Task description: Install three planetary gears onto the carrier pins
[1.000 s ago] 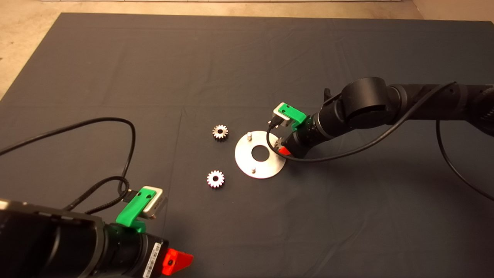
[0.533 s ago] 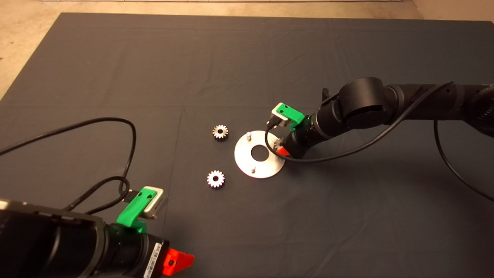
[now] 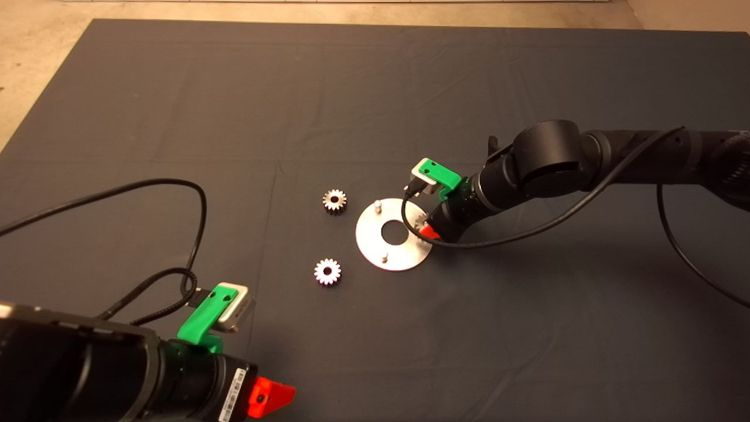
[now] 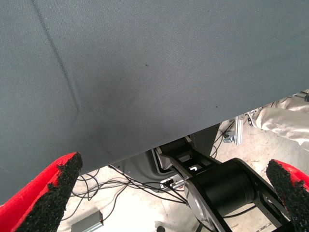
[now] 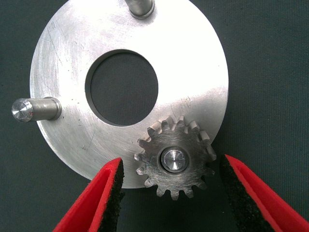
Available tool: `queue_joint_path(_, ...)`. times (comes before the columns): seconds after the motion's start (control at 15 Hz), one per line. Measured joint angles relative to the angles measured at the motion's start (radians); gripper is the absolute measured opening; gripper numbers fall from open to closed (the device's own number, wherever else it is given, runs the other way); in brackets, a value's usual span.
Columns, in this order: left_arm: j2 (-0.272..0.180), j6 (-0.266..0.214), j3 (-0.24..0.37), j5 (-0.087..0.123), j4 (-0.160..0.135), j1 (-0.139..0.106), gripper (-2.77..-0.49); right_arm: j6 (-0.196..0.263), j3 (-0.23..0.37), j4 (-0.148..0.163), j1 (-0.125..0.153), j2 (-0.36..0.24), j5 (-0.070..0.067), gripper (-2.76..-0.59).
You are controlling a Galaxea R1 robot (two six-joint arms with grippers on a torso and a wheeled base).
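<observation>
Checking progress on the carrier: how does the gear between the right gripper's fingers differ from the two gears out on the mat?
The gear at the right gripper sits on a carrier pin, its bore filled; the two mat gears lie loose on the mat, bores empty. All look like identical toothed metal gears lying flat.

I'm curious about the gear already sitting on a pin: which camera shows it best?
The right wrist view: the mounted gear is between the fingers, pin end showing through its bore. The head view shows only a sliver beside the right gripper. The left wrist view misses it.

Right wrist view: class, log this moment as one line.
right gripper: open, straddling small silvery toothed gear seated on pin | shiny round metal disc: two pins bare | left gripper: parked, open
</observation>
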Motion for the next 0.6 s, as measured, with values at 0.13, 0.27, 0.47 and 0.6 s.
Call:
queue_joint_path(0.13, 0.0, 0.0, 0.0, 0.0, 0.0, 0.0, -0.5, -0.001, 0.0, 0.011, 0.0, 0.0, -0.002, -1.81)
queue_joint_path(0.27, 0.0, 0.0, 0.0, 0.0, 0.0, 0.0, -0.5, -0.026, 0.0, 0.045, 0.002, 0.0, -0.017, -1.76)
queue_joint_path(0.47, 0.0, 0.0, 0.0, 0.0, 0.0, 0.0, -0.5, -0.053, 0.0, 0.101, 0.007, 0.0, -0.105, -1.62)
queue_joint_path(0.6, -0.001, 0.0, 0.0, 0.0, 0.0, 0.0, -0.5, -0.057, 0.0, 0.168, 0.034, 0.0, -0.164, -1.49)
